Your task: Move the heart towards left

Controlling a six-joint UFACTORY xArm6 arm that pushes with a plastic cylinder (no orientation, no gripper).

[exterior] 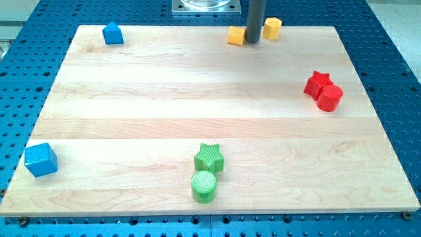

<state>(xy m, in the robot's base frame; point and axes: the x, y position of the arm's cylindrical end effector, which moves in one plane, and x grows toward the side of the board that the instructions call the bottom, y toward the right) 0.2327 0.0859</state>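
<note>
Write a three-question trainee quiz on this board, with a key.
1. True or false: my tip stands between the two yellow blocks at the view's top.
2. Which block touches the green star? A) the blue cube B) the green cylinder C) the red star
3. Fill in: the red cylinder sits against the red ____.

Key
1. True: the yellow block on the left and the yellow block on the right flank the rod.
2. B: the green cylinder lies just below the star.
3. star.
</note>
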